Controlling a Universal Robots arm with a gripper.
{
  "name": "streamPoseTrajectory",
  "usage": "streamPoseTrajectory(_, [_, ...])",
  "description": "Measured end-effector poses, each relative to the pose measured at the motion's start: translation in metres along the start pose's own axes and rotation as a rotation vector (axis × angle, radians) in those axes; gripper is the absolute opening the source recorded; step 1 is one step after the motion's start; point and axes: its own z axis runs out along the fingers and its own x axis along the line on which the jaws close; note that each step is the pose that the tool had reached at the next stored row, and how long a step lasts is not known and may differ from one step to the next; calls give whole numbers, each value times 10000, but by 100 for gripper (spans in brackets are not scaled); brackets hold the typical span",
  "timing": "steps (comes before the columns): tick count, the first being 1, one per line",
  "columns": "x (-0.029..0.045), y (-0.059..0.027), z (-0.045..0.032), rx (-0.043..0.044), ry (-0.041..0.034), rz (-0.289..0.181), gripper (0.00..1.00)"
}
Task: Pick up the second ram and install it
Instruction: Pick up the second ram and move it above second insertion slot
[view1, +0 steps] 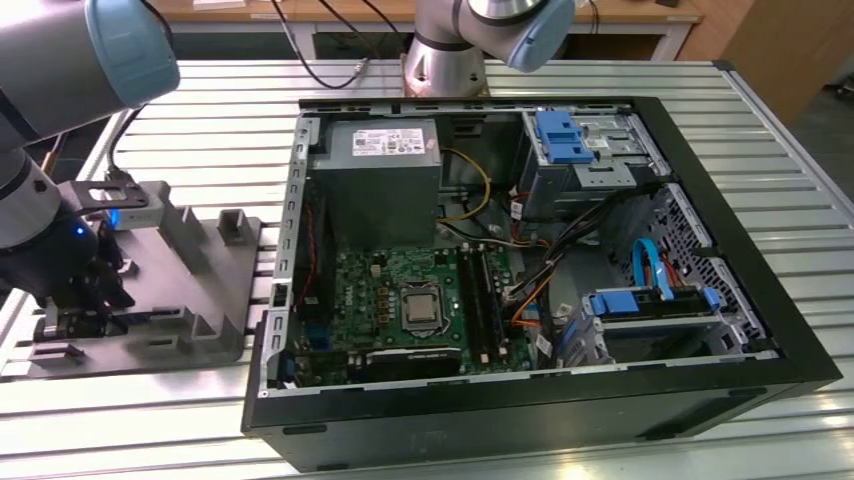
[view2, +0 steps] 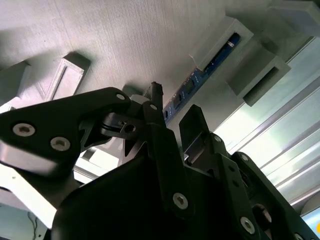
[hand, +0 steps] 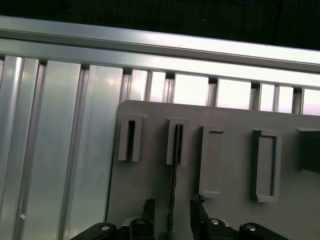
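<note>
- second ram (hand: 173, 180): it stands on its long edge in a narrow slot of the grey fixture plate (hand: 150, 170), right between the fingers of the claw (hand: 172, 204). The second wrist view shows its dark blue face (view2: 200, 75) running away from the fingertips along the plate.
- claw: the fingers (hand: 148, 206) are apart, one on each side of the second ram. The first wrist view shows a gap on both sides, so nothing is clamped.
- arm and claw: they sit at the exterior view's left, with the claw lowered over the near end of the fixture plate.
- fixture plate: it lies flat under the claw on the slatted metal desk (view1: 761, 170). A row of raised pockets on it runs to either side of the slot that holds the second ram.
- computer case (view1: 534, 410): it lies open on the desk just beside the fixture plate, on the side of the claw toward the exterior view's right.
- inside the case, going away from the claw:
  - the grey power supply (view1: 380, 170)
  - the green motherboard (view1: 374, 290)
  - the long black slots (view1: 487, 300)
  - the blue drive brackets (view1: 561, 135), farthest from the claw
</note>
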Motion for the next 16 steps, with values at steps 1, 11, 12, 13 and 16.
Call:
streamPoseTrajectory(1, [0, 0, 0, 0, -4, 1, 41])
streamPoseTrajectory(11, [1, 0, 0, 5, -53, -2, 27])
streamPoseTrajectory(12, [1, 0, 0, 5, -58, -2, 22])
streamPoseTrajectory(13, [1, 0, 0, 5, -64, -2, 16])
streamPoseTrajectory(16, [1, 0, 0, 7, -78, -3, 14])
